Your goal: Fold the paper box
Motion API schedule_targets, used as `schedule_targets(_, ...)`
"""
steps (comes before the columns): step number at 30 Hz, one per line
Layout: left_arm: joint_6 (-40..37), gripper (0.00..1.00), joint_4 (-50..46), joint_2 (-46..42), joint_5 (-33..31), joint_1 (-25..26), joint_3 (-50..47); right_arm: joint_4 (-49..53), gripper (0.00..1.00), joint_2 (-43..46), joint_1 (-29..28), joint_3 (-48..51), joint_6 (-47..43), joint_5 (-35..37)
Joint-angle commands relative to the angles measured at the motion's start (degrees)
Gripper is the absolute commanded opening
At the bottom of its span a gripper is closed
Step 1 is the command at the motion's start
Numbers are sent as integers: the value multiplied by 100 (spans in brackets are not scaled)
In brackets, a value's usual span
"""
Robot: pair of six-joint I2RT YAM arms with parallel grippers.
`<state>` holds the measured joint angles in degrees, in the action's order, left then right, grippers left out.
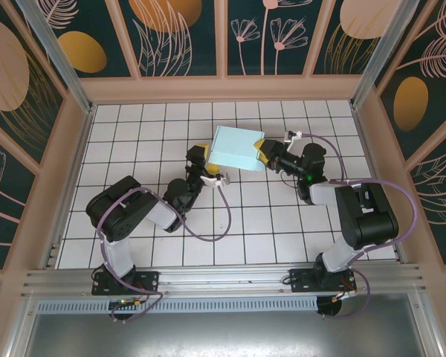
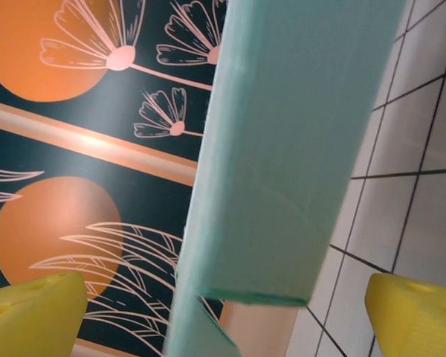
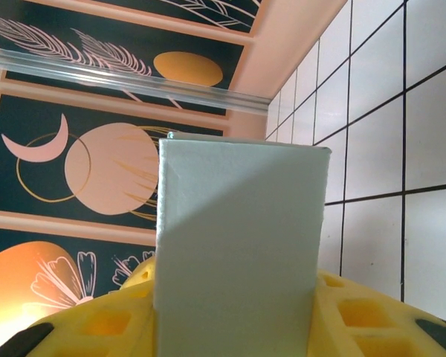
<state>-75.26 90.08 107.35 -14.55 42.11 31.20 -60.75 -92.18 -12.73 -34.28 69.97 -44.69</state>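
- The left gripper (image 1: pixel 205 162) has its jaws wide apart and holds nothing. In its wrist view the two yellow fingertips (image 2: pixel 31 316) stand far out on either side.
- Between these jaws, about in the middle and touching neither fingertip, comes the near end of the box (image 2: pixel 282 171). A small loose flap shows at this end, just in front of the jaws.
- From there the box goes off sideways, across the front of the left jaws. Its long axis therefore lies across the reach of this gripper and does not follow it.
- At the far end the right gripper (image 1: pixel 263 153) is closed on the box across its thickness. Its yellow fingers (image 3: pixel 360 316) lie against two opposite sides of the box, which sticks out of them.
- From above, the box lies between the two grippers, over the tiled table (image 1: pixel 156 126). It is held clear of the table.
- Judgement: the right arm seems to carry the box, so the free left gripper is the better placed one to work on the near flap.
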Motion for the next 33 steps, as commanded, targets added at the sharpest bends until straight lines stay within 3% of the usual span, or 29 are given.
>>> schedule_targets(1, -105, 93, 495, 110, -5, 108, 227, -414, 41, 184, 12, 97, 194, -176)
schedule_targets(9, -125, 84, 396, 216, 35, 134, 308, -385, 41, 244, 3, 150, 218, -241)
schedule_targets(14, -81, 67, 391, 229, -1, 140, 325, -405, 41, 229, -1, 150, 245, -251)
schedule_targets(25, -28, 46, 532, 260, -45, 140, 312, -379, 41, 245, -16, 115, 253, -238)
schedule_targets(30, 46, 36, 618, 249, -27, 138, 282, -351, 43, 254, -19, 106, 237, -203)
schedule_targets(33, 87, 36, 583, 228, -39, 138, 284, -268, 50, 288, -11, 115, 195, -124)
